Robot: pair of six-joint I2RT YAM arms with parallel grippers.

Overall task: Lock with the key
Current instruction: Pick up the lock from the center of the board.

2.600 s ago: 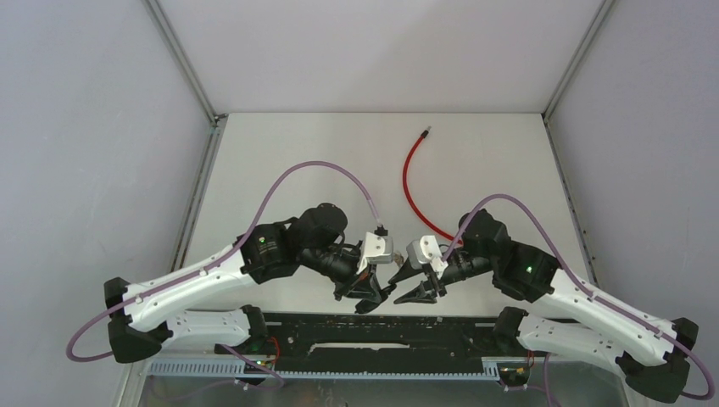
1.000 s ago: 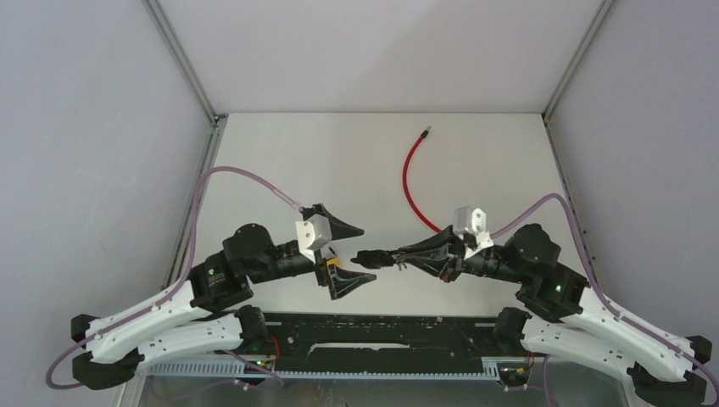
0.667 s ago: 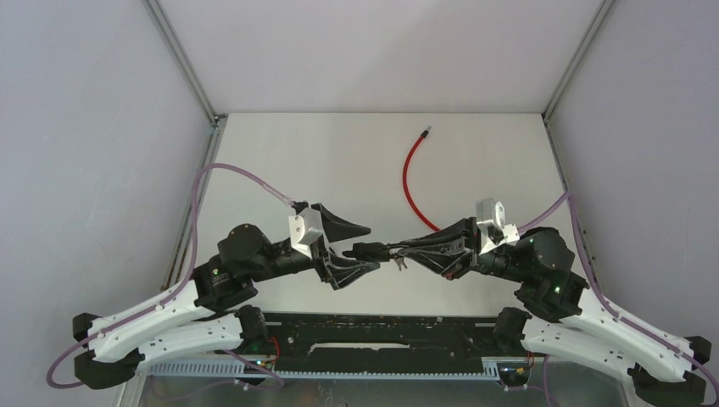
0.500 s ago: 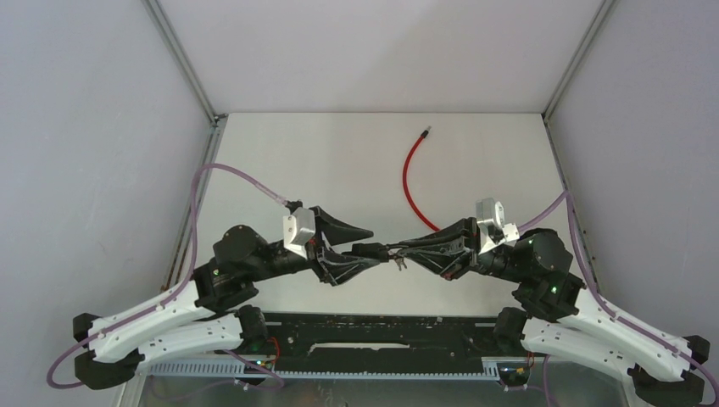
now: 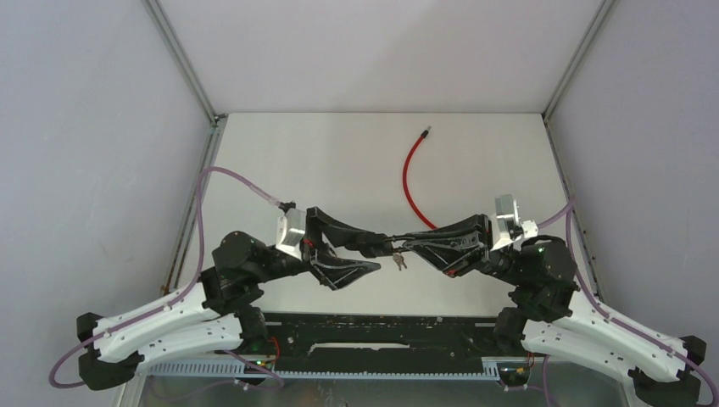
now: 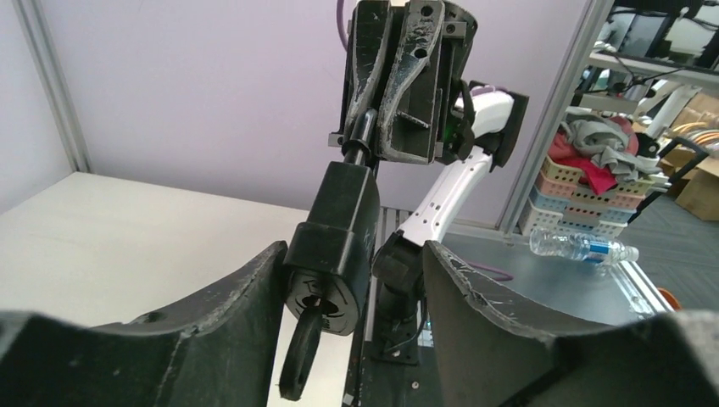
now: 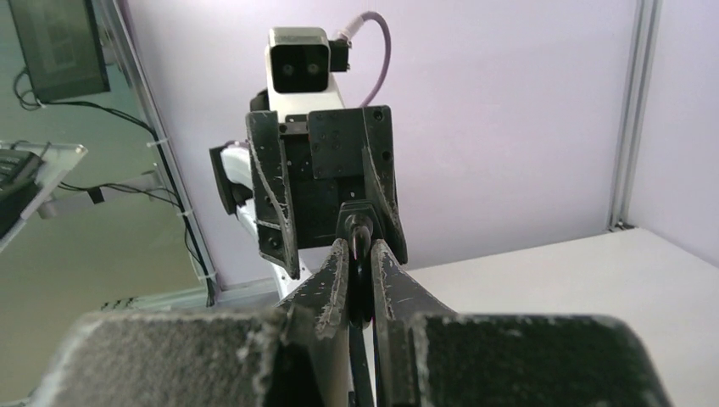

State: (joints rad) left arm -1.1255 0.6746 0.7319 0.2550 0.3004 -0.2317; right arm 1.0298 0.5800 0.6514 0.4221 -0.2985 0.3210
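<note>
While the lock (image 6: 335, 242) is held in the air over the near middle of the table (image 5: 322, 161), its thin black shackle end is grasped between the clenched fingers of the right gripper (image 5: 405, 247). The black body of the lock is placed between the two fingers of the left gripper (image 5: 371, 250), which are spread apart. One finger (image 6: 212, 314) is seen just beside the body, perhaps touching it, and a clear gap is left at the other finger (image 6: 492, 297). A key (image 6: 301, 360) is inserted in the face of the lock and hangs down. A red cable (image 5: 410, 182) is laid on the far part of the table, right of the middle, and its near end is hidden behind the right gripper.
</note>
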